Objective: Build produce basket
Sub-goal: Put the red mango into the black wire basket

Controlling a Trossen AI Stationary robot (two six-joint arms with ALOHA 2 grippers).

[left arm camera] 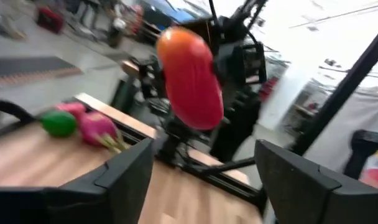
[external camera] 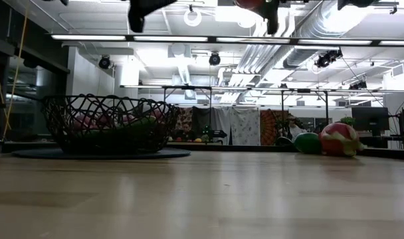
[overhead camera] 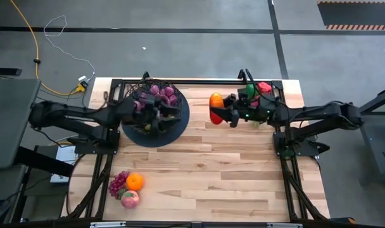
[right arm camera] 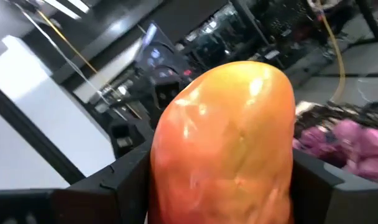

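Observation:
The black wire basket (overhead camera: pixel 154 109) stands on its dark round base at the far left and holds round pink-purple fruits (overhead camera: pixel 162 94); it also shows in the low view (external camera: pixel 109 123). My left gripper (overhead camera: pixel 158 116) hovers over the basket, open and empty (left arm camera: pixel 201 162). My right gripper (overhead camera: pixel 229 114) is shut on a red-orange mango (overhead camera: pixel 216 106), high above the table's far middle, right of the basket. The mango also shows in the left wrist view (left arm camera: pixel 189 78). A grape bunch (overhead camera: pixel 119 183), an orange (overhead camera: pixel 135 182) and a peach (overhead camera: pixel 130 199) lie at the near left. My right gripper pinches the mango between its two fingers, one on each of its long sides (right arm camera: pixel 161 168). The fingers come roughly level from the table's right. The mango is lifted clear of the table, its orange end (left arm camera: pixel 179 40) up and its red end lower.
A red piece (overhead camera: pixel 263 88) and a green piece (overhead camera: pixel 248 95) lie at the far right by the right arm; they also show in the low view as a green ball (external camera: pixel 308 143) and a pink-red one (external camera: pixel 338 138). Bare wood spans the middle and near right.

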